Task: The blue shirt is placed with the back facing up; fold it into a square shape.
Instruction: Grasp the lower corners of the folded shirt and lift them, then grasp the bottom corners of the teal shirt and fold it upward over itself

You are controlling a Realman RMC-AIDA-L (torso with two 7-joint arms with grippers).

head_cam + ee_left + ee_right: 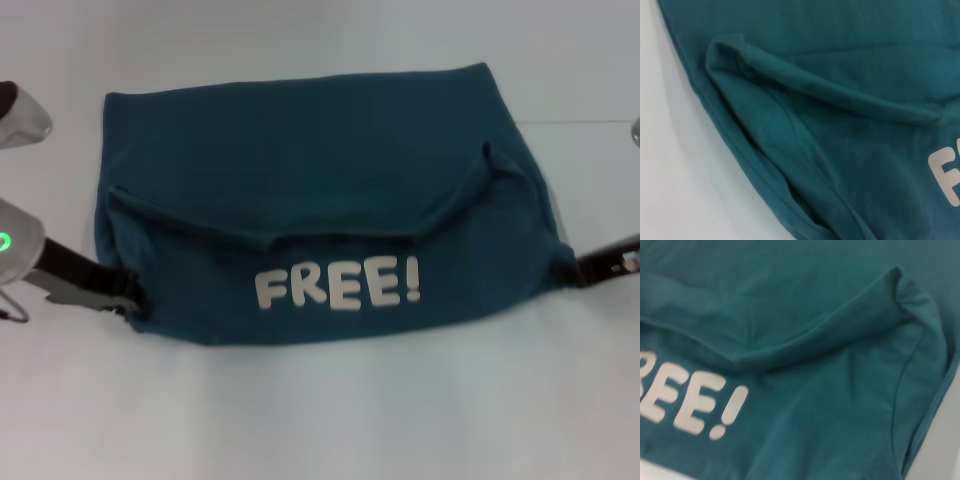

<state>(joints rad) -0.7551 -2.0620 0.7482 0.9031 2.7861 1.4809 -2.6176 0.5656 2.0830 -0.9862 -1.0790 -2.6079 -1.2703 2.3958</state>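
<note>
Your blue shirt (320,200) lies mid-frame on the table (320,420), lettering up. The left gripper (128,300) and right gripper (572,272) sit at its lower corners; both hold the fabric. Lift both evenly.

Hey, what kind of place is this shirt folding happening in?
Probably a robot test bench or lab: a bare white table holds only the blue shirt, with the left gripper and right gripper at its sides.
</note>
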